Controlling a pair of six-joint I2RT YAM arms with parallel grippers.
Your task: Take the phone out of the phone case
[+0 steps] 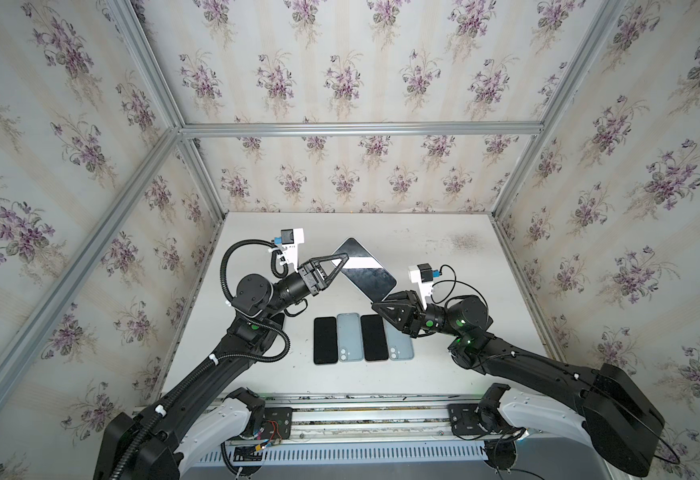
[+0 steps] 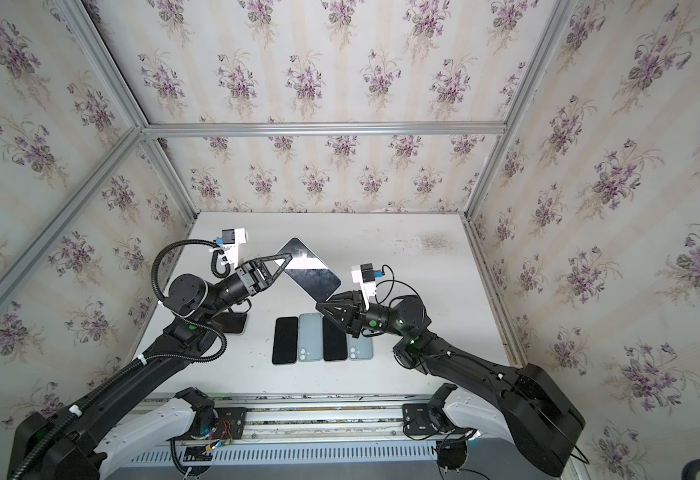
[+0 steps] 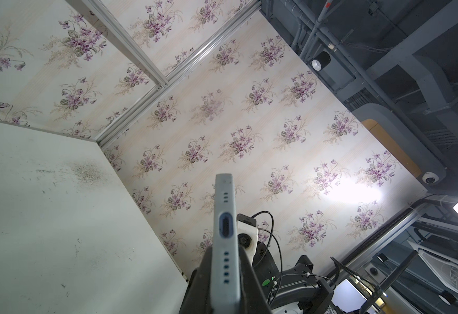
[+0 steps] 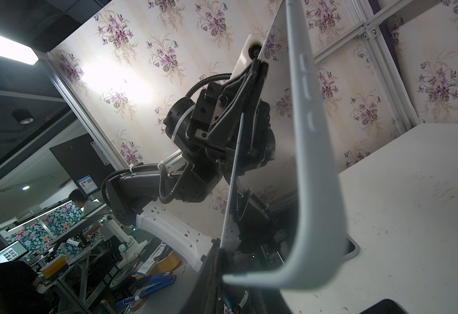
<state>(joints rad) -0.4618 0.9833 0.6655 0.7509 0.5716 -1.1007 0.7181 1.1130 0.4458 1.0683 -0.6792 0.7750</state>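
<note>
Pale-blue phone case (image 3: pixel 225 244), with the dark-screened phone (image 1: pixel 367 270) seated inside it, hangs tilted above the desk (image 1: pixel 456 266) between both grippers. The left gripper (image 1: pixel 341 261) is clamped on its port end. The right gripper (image 1: pixel 377 306) sits at the opposite corner, and I cannot tell whether it grips. Beneath the right gripper, two black phones (image 1: pixel 325 340) and two more pale-blue cases (image 1: pixel 349 336) lie alternating.

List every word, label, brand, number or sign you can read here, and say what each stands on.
Nothing can be read in any view.
Blue notice outside the cell, with a code square: print too small to read.
Boxes outside the cell: labels blurred.
Cased phone, held up: no brand or marking shows.
Row of four pieces lying flat: no lettering shows.
</note>
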